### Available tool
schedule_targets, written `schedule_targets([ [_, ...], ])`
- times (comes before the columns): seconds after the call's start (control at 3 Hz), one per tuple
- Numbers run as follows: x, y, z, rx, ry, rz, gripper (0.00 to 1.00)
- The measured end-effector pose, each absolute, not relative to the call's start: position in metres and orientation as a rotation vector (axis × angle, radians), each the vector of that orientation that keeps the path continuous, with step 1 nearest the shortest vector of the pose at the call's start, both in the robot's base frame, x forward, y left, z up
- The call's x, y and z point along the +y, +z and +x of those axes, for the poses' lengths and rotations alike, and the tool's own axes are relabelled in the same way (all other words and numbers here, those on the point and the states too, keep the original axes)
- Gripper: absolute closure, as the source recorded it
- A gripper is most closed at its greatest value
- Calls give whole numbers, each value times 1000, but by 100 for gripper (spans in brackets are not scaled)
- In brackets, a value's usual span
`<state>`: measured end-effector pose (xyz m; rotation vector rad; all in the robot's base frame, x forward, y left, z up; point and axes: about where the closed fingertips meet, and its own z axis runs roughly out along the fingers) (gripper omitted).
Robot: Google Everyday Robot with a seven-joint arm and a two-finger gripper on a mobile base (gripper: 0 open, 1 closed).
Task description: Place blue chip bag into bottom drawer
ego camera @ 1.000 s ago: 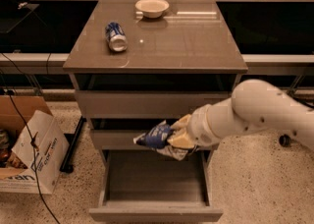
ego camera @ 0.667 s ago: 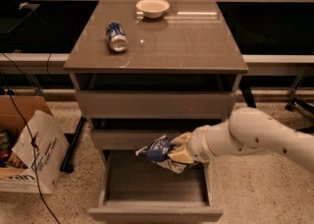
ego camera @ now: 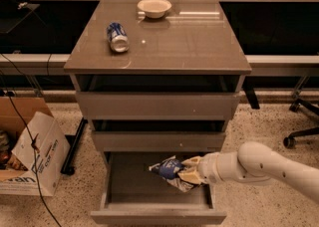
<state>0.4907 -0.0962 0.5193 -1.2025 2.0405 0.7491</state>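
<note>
Speckled floor, cabinet w/ bottom drawer out; gripper over it clamping blue chip bag

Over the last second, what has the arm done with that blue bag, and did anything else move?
The gripper, holding the blue chip bag, has lowered it from in front of the middle drawer down into the open bottom drawer. It has not let go. The soda can and the white bowl stayed put, and the bottom drawer is as open as before.
</note>
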Motion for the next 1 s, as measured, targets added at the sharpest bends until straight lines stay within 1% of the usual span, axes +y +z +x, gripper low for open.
schedule_targets([
  [0.33,-87,494,481,2057,818,-1182,100],
  [0.67,-86,480,486,2098,780,-1188,100],
  [1.0,-90,446,504,2142,729,-1155,100],
])
